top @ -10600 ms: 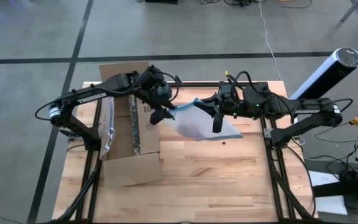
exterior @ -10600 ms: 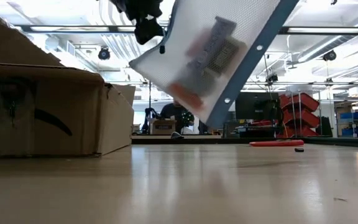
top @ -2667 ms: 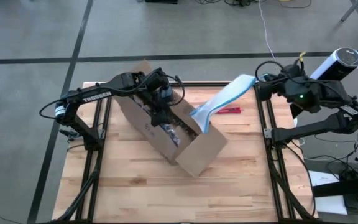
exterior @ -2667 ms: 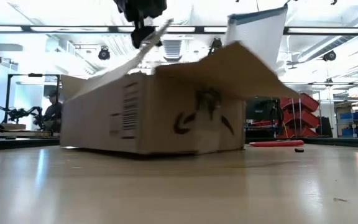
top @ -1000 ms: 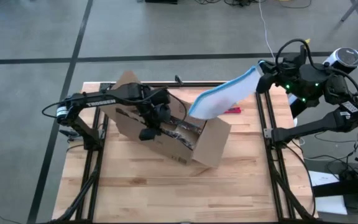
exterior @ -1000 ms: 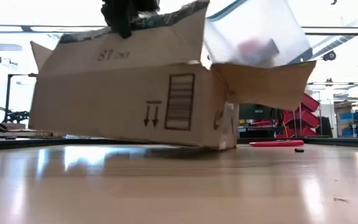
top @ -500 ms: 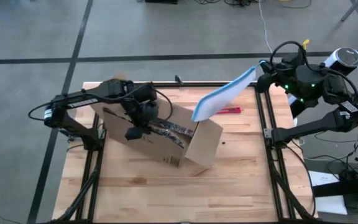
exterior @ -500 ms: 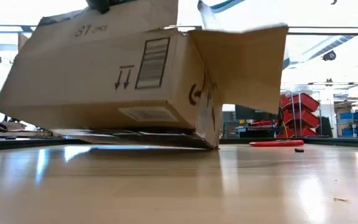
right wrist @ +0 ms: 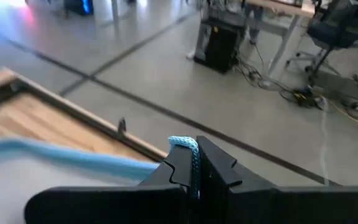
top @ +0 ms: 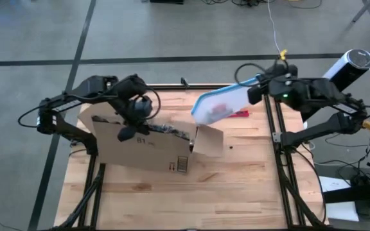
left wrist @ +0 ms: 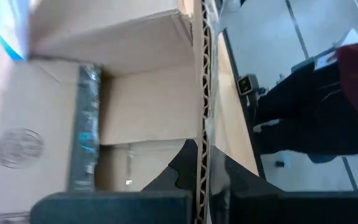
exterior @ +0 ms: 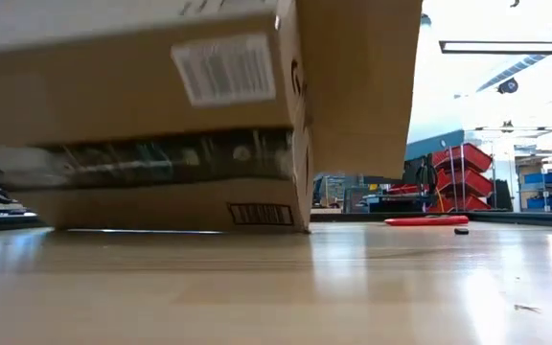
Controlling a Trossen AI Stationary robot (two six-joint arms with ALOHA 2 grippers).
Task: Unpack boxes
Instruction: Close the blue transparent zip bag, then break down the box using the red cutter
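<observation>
- The wooden table (top: pixel 236 186) has its near half bare; the crowding is all in the far half.
- The cardboard box (top: pixel 143 144) is on the left half of the table, tipped up, with a printed side facing upward. A band of shiny tape runs along its upper edge. From the low view its near bottom edge is raised off the tabletop, with the barcode label (exterior: pixel 224 69) on the tilted face. One flap (top: pixel 209 141) sticks out toward the table's middle, its free edge well short of the right rail.
- The clear pouch with a blue edge (top: pixel 220 106) hangs in the air over the far middle of the table, just above and beyond the open flap, slanting up toward the right arm.
- The left gripper (top: pixel 128 131) is over the box's far-left part; in its wrist view the fingers (left wrist: pixel 182 177) are narrowed onto the corrugated edge of a box wall, one on each side.
- The right gripper (top: pixel 254 93) is over the table's far-right part, its fingers (right wrist: pixel 213 165) pinched on the pouch's blue edge.
- A small red tool (top: pixel 239 114) lies flat on the far right of the table, near the right rail and partly under the pouch.
</observation>
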